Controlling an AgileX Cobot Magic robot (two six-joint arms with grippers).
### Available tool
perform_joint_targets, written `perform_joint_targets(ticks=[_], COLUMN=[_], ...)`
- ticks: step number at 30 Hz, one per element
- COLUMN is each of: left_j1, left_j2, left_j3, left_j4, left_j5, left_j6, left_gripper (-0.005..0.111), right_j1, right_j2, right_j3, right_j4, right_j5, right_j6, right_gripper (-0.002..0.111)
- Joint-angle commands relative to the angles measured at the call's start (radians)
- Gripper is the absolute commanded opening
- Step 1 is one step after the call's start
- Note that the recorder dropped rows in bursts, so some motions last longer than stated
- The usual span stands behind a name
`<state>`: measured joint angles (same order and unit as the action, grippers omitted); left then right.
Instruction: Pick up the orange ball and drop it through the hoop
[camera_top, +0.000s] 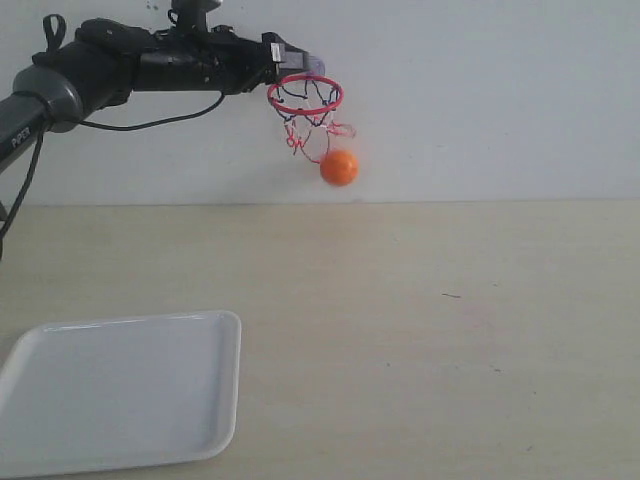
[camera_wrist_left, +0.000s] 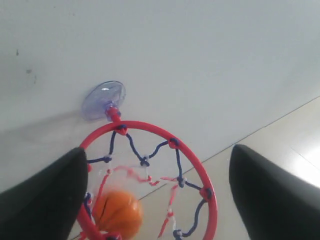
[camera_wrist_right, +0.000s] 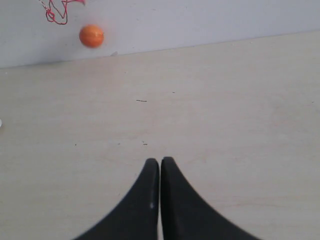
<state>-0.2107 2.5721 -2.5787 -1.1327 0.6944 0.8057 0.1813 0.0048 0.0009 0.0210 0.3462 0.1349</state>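
Tray: a white tray (camera_top: 120, 395) lies nearest on the table (camera_top: 450, 330), at the left front corner, with nothing on it
Right gripper: the right gripper (camera_wrist_right: 160, 170) is low over bare table with its fingers pressed together and nothing between them; it is well apart from the ball
Ball: the orange ball (camera_top: 339, 167) is in mid-air just below the bottom strands of the net, a little to the right of them, touching neither net nor table; it looks blurred in the left wrist view
Hoop: the hoop (camera_top: 306, 111) hangs on the wall (camera_top: 480, 100) by its suction cup (camera_wrist_left: 104, 100), red ring level, net dangling and skewed to one side
Left gripper: the left gripper (camera_wrist_left: 159, 149) is up at the ring's height, fingers spread wide and holding nothing, the ring showing between them
Step in hand: judging by the ball under the net and the empty open fingers above, this is the drop itself, with the ball through the ring and on its way down
Next move: little is left to do; the left arm should draw back from the ring without knocking it off the wall, and the ball will likely bounce and roll on the table, so neither arm should be in its path
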Motion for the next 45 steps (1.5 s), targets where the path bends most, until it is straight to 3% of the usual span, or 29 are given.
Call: perform_joint_targets(ticks=[1, 2, 4, 8, 11, 13, 19, 26, 31, 36, 40, 45], left_j1=[0.001, 0.001, 0.015, 0.098, 0.164, 0.182, 0.234, 0.197, 0.185, 0.177, 0.177, 0.174], left_j2=[-0.007, -0.007, -0.007, -0.007, -0.007, -0.007, -0.013, -0.098, -0.233, -0.399, -0.535, -0.702], left_j3=[-0.005, -0.005, -0.005, -0.005, -0.005, -0.005, -0.003, 0.107, 0.324, 0.639, 0.939, 1.325], left_j4=[-0.009, -0.009, -0.004, 0.0, -0.102, -0.082, -0.02, 0.078, 0.139, 0.131, 0.047, -0.14], left_j5=[0.025, 0.041, 0.099, 0.258, 0.464, 0.527, 0.527, 0.527, 0.527, 0.527, 0.527, 0.397], left_j6=[-0.008, -0.008, -0.008, -0.105, -0.065, -0.084, -0.323, -0.324, -0.271, -0.128, -0.011, 0.068], left_gripper=[0.073, 0.072, 0.058, 0.006, 0.004, 0.004, 0.004, 0.004, 0.004, 0.004, 0.004, 0.004], right_j1=[-0.001, -0.001, -0.001, -0.001, -0.001, -0.001, -0.001, -0.001, -0.001, -0.001, -0.001, -0.001], right_j2=[-0.005, -0.005, -0.005, -0.005, -0.005, -0.005, -0.005, -0.005, -0.005, -0.005, -0.005, -0.005], right_j3=[-0.001, -0.001, -0.001, -0.001, -0.001, -0.001, -0.001, -0.001, -0.001, -0.001, -0.001, -0.001], right_j4=[-0.004, -0.004, -0.004, -0.004, -0.004, -0.004, -0.004, -0.004, -0.004, -0.004, -0.004, -0.004], right_j5=[-0.012, -0.012, -0.012, -0.012, -0.012, -0.012, -0.012, -0.012, -0.012, -0.012, -0.012, -0.012], right_j6=[-0.004, -0.004, -0.004, -0.004, -0.004, -0.004, -0.004, -0.004, -0.004, -0.004, -0.004, -0.004], right_gripper=[0.0, 0.0, 0.0, 0.0, 0.0, 0.0, 0.0, 0.0, 0.0, 0.0, 0.0, 0.0])
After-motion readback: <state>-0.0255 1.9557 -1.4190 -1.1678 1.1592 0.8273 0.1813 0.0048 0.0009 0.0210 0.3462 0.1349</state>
